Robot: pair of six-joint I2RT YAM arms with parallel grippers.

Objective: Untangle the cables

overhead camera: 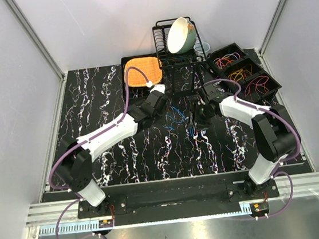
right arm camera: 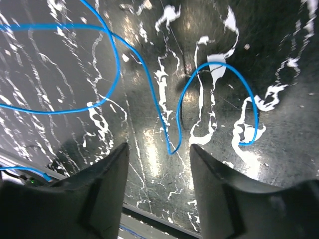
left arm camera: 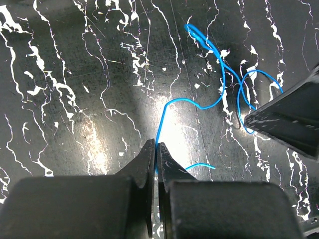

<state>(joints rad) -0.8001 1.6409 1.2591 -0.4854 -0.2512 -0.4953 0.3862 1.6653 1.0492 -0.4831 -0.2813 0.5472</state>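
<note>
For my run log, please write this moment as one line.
left gripper: shut on blue cable | right gripper: open, blue cable between fingers

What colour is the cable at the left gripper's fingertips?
Blue; the cable shows best in the left wrist view.

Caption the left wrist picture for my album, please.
Left gripper shut on a thin blue cable lying across the black marbled table.
</note>
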